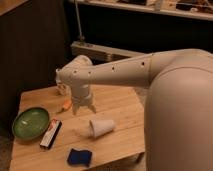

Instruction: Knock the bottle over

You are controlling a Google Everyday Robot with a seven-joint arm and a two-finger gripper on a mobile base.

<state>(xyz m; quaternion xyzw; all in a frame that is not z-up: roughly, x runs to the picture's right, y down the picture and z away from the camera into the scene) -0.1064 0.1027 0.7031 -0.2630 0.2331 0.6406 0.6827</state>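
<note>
My gripper [83, 107] hangs downward over the back left part of the wooden table [122, 107], at the end of the white arm that reaches in from the right. The bottle [62, 90] shows only as a small whitish clear shape just left of the wrist, at the table's back; the arm hides most of it, and I cannot tell whether it stands or lies. The gripper is to the right of it and a little nearer the front. A white paper cup [101, 127] lies on its side in front of the gripper.
A green bowl [30, 123] sits at the left edge. A flat black-white-red box [51, 133] lies beside it. A small orange thing [66, 105] lies left of the gripper. A blue cloth-like thing [79, 157] lies near the front edge. A dark wall stands behind.
</note>
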